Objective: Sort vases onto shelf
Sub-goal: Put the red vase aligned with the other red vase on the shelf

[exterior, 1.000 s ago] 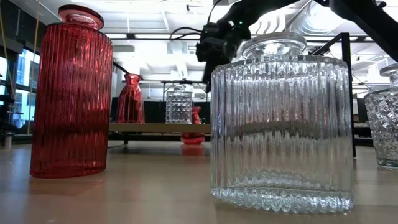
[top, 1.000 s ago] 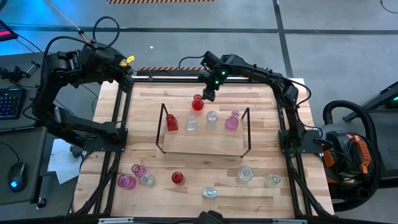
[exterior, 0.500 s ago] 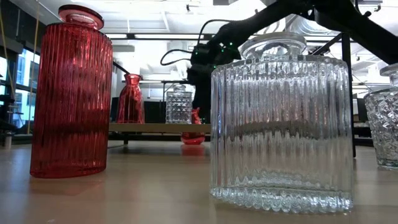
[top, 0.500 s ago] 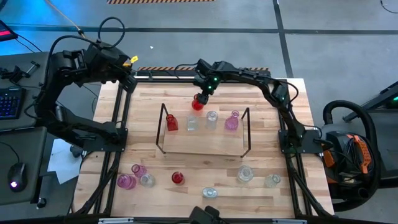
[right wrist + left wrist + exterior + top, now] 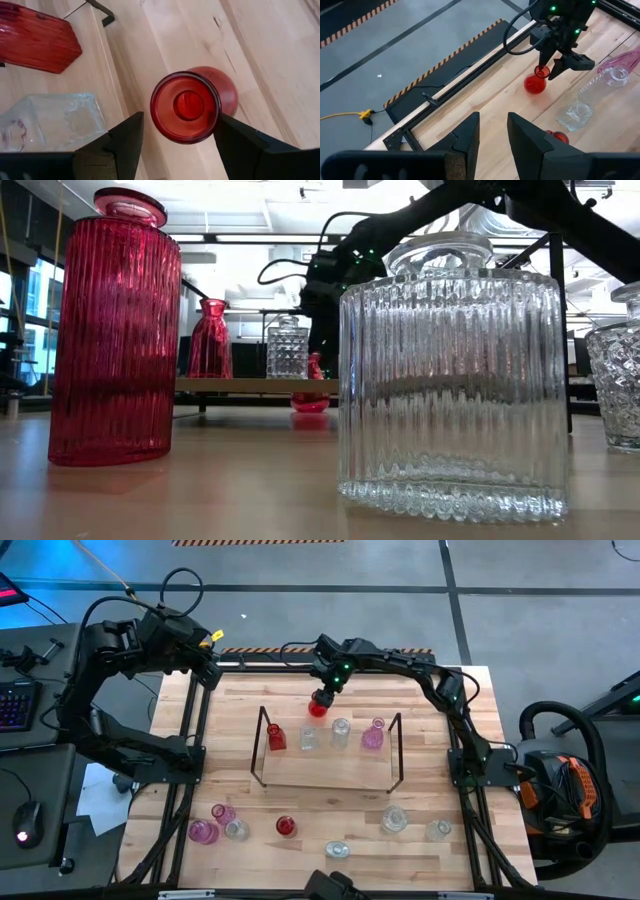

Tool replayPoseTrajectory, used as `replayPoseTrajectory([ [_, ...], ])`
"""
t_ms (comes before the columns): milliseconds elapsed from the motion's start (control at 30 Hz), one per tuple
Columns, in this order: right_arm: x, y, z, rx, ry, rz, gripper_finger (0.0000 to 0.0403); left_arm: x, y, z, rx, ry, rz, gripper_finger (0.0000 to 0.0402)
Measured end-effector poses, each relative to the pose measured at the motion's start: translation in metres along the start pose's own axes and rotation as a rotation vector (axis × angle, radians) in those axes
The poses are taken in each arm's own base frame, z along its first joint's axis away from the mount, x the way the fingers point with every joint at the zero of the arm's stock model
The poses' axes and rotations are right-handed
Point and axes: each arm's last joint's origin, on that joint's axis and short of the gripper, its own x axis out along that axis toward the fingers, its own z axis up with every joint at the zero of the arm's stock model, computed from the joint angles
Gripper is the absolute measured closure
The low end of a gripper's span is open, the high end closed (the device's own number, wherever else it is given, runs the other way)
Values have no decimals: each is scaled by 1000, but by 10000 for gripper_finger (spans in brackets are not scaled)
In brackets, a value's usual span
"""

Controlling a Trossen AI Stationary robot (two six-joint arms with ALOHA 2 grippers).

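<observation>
The round red vase [image 5: 187, 106] is standing upright on the table just behind the shelf [image 5: 325, 772], its neck pointing straight up between the partly open fingers [image 5: 122, 140] of the right gripper [image 5: 322, 698], which is hanging directly above it. The left gripper [image 5: 492, 137] is waiting well apart at the table's far left corner, jaws partly open, holding nothing.
</observation>
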Motion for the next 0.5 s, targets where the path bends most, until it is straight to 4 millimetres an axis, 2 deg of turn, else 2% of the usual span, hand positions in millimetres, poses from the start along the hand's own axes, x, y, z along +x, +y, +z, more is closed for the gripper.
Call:
replayPoseTrajectory([
  [267, -4, -5, 0, 71, -6, 98, 190, 0, 0, 0, 0, 0, 0, 312],
  [500, -12, -15, 1, 115, -27, 85, 190, 0, 0, 0, 0, 0, 0, 312],
])
